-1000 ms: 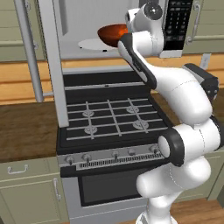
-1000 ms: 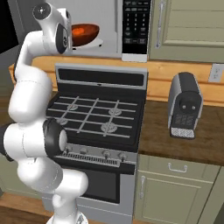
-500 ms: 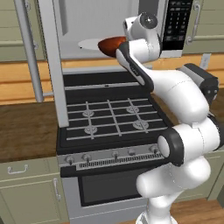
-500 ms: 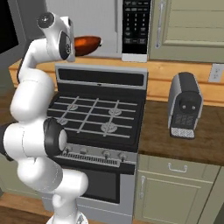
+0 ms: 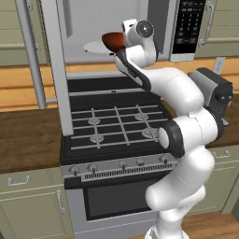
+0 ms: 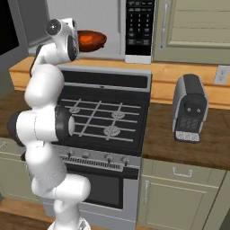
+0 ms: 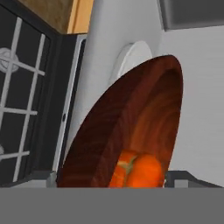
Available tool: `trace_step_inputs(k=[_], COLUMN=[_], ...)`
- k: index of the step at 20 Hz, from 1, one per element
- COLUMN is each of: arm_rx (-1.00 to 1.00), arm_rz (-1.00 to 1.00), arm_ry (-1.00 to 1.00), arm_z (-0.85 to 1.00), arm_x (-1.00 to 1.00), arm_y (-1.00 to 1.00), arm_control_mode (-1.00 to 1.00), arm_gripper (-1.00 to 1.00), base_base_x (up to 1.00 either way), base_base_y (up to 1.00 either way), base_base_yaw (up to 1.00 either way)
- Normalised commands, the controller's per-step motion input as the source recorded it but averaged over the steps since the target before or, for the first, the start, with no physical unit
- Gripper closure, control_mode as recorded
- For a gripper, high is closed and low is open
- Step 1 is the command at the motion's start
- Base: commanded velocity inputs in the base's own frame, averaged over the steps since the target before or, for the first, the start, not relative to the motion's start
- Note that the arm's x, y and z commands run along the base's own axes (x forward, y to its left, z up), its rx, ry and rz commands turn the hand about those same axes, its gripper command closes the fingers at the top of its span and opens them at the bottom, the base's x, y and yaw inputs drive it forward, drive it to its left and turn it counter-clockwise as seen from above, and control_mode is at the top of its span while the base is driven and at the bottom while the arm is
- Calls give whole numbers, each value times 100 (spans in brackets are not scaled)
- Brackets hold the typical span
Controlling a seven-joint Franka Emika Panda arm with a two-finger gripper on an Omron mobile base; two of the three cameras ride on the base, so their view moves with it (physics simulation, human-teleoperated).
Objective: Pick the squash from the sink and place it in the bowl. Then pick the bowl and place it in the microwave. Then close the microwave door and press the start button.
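Note:
The reddish-brown bowl (image 7: 131, 113) fills the hand view, tilted, with the orange squash (image 7: 140, 170) lying inside it. It sits low in the open microwave (image 5: 116, 18), over the front of the white turntable (image 5: 93, 47); contact with the turntable cannot be told. My gripper (image 7: 112, 181) holds the bowl by its near side, its fingertips (image 7: 41, 178) wide apart on either side. From the bases, the bowl (image 5: 112, 40) (image 6: 92, 39) shows just past my hand. The microwave door (image 5: 52, 70) hangs open to the left. The sink is out of view.
The gas stove (image 5: 116, 126) lies directly below the microwave. A keypad panel (image 6: 139, 27) is at the microwave's right. A dark coffee machine (image 6: 191, 108) stands on the wooden counter to the right of the stove.
My hand and the bowl have come down from higher in the microwave opening to near its floor. The jaws still hold the bowl.

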Motion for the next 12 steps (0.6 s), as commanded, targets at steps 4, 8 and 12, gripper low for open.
trace_step_inputs(k=[4, 8, 12], arm_rx=[0, 0, 0], arm_rz=[0, 6, 10], arm_ry=[-12, -23, -21], arm_z=[0, 0, 1], arm_x=[63, -29, -98], arm_y=[28, -1, -35], arm_control_mode=[-100, -100, -100], arm_gripper=[-100, -100, -100], base_base_x=[0, 0, 0], base_base_y=[0, 0, 0], base_base_yaw=[0, 0, 0])
